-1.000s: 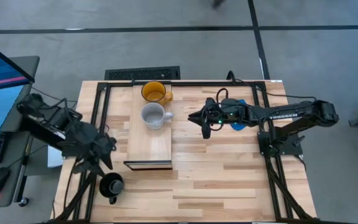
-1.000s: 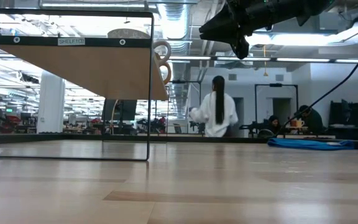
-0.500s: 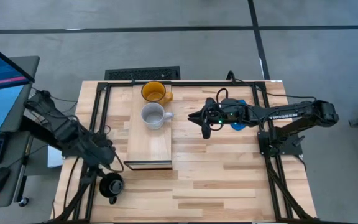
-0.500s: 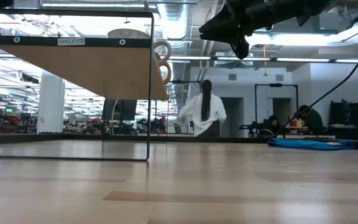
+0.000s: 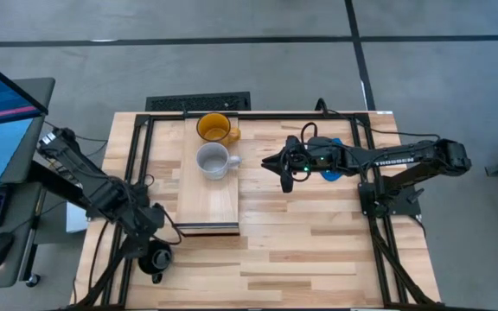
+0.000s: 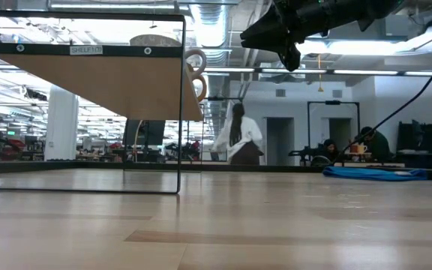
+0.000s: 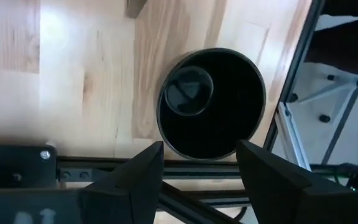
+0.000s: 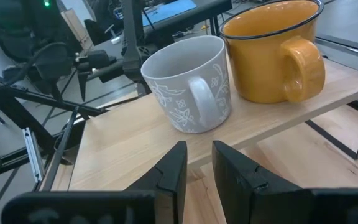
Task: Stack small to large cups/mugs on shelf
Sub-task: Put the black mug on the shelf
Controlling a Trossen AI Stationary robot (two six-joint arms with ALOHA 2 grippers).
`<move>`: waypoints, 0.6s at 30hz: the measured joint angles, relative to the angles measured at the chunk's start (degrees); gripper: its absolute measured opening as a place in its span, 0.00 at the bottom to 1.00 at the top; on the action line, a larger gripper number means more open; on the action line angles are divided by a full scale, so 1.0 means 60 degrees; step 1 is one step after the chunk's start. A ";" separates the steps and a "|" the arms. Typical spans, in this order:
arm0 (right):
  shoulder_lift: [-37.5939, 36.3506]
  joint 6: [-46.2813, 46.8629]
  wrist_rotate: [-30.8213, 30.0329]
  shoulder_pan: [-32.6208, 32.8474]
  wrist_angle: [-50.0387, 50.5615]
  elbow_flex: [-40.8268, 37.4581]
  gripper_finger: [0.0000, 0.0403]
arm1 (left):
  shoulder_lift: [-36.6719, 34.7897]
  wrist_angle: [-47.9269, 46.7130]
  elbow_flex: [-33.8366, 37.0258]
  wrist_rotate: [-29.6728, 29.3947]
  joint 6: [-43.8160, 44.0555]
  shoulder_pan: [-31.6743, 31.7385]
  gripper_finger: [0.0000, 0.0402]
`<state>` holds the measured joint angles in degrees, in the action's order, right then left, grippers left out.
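The black mug [image 5: 156, 257] stands upright on the planked tabletop near its near-left corner; in the left wrist view [image 7: 211, 102] I look down into it. My left gripper [image 5: 152, 233] hovers open just above and to the far side of the mug [image 7: 201, 152], touching nothing. The yellow-orange mug [image 5: 216, 128] and the white mug [image 5: 214, 161] stand on their bases side by side on the far half of the pale shelf [image 5: 207, 203]. My right gripper [image 5: 284, 173] waits in the air to the right of the shelf, its fingers [image 8: 199, 158] a narrow gap apart and empty.
A flat blue object [image 5: 332, 169] lies on the table under my right arm. Black frame rails [image 5: 137, 173] run along the table's edges and beside the black mug [image 7: 291, 74]. The shelf's near half is bare board. A person walks in the room behind [image 6: 238, 139].
My left gripper has moved toward the table's near edge and a little to the right, coming over the black mug. The mugs and my right arm have stayed put. The person in the background has walked leftward.
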<state>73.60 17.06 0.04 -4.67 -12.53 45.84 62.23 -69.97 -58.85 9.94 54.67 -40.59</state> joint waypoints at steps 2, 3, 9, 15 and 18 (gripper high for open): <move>0.0000 0.0000 0.0017 0.0000 0.0000 0.0000 0.24 | 0.0075 0.0015 0.0041 -0.0170 0.0126 -0.0041 0.48; 0.0000 -0.0001 0.0020 0.0000 0.0000 0.0000 0.24 | 0.0093 0.0020 0.0120 -0.0266 0.0189 -0.0075 0.48; 0.0000 -0.0004 0.0025 0.0000 0.0000 0.0000 0.24 | 0.0057 0.0250 0.0968 0.0022 0.1119 -0.0414 0.48; 0.0000 0.0050 0.0025 0.0000 0.0000 0.0000 0.24 | -0.0067 0.1126 0.1380 -0.0948 0.1259 -0.0735 0.48; -0.0004 0.0084 0.0028 0.0000 0.0000 0.0000 0.24 | -0.0064 0.1089 0.1454 -0.1069 0.1488 -0.0821 0.48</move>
<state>73.58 17.56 0.21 -4.67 -12.53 45.84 61.84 -63.44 -50.13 3.53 63.59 -45.52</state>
